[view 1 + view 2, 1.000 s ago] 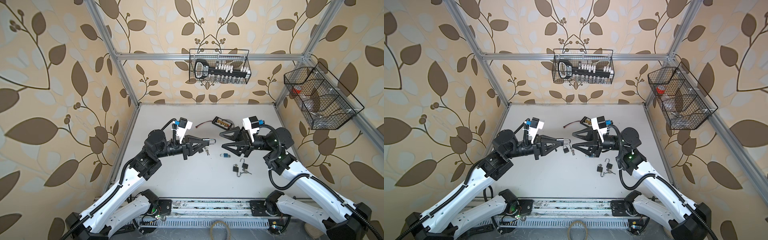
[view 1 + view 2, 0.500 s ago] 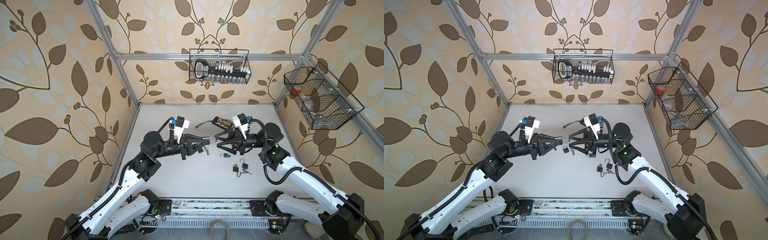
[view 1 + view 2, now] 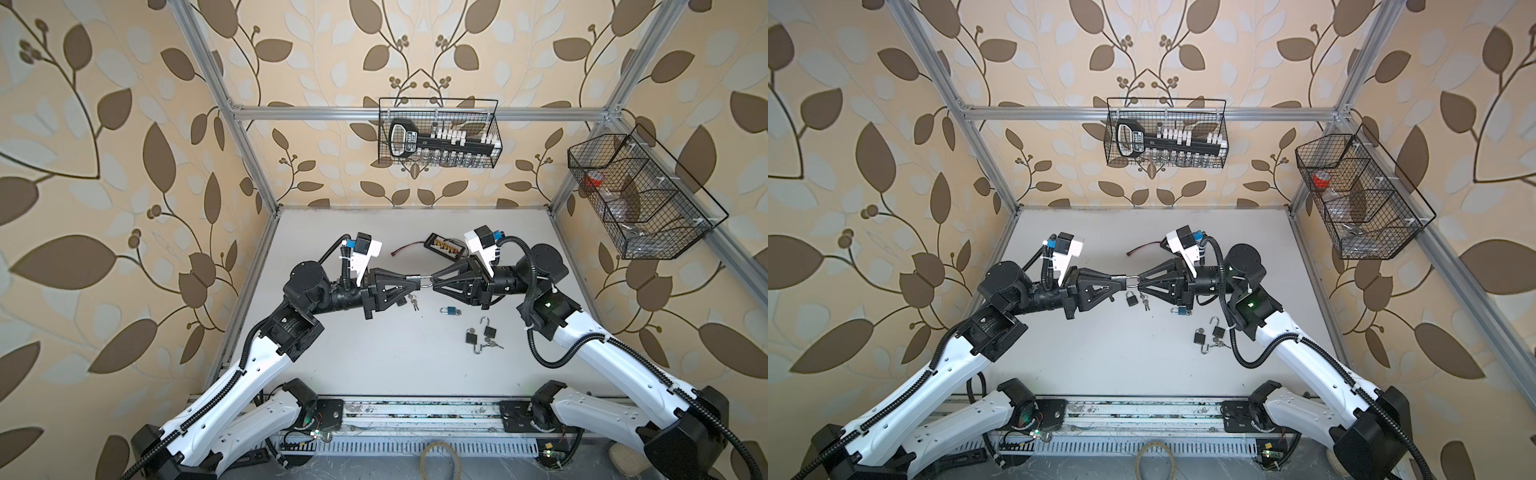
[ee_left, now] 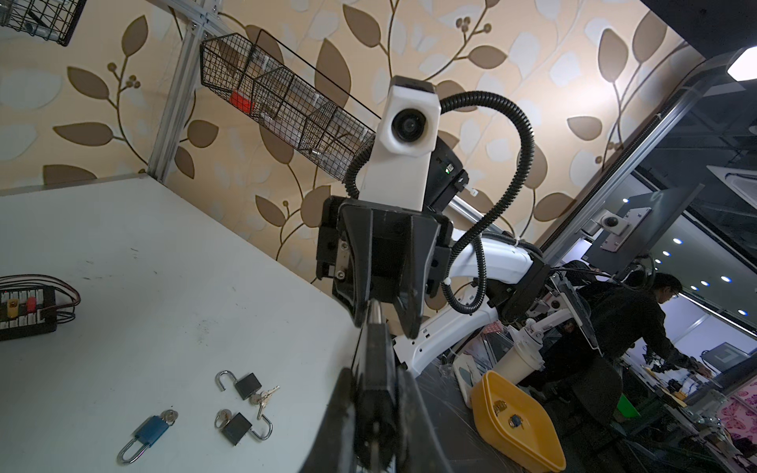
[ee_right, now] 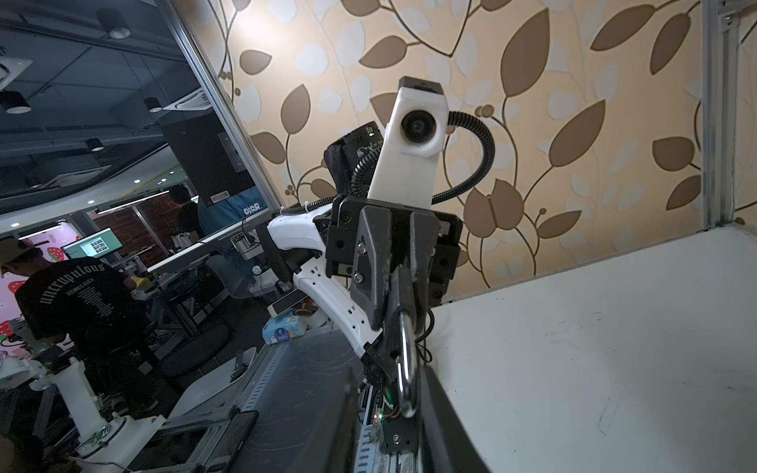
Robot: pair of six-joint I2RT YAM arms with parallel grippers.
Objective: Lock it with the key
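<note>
Left fingers [image 3: 405, 279] pinch a padlock [image 5: 405, 368], raised over the table [image 3: 374, 353]. Right fingers [image 3: 446, 276] sit around its shackle [image 3: 427, 282]; can't tell if they're gripping it.

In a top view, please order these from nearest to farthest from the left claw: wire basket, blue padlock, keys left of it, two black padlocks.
From the left claw:
1. keys, just beneath.
2. blue padlock, right.
3. black padlocks, farther right, frontward.
4. wire basket, back wall.

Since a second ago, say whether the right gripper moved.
Yes. The right gripper has shifted left relative to the blue padlock, toward the left gripper.
</note>
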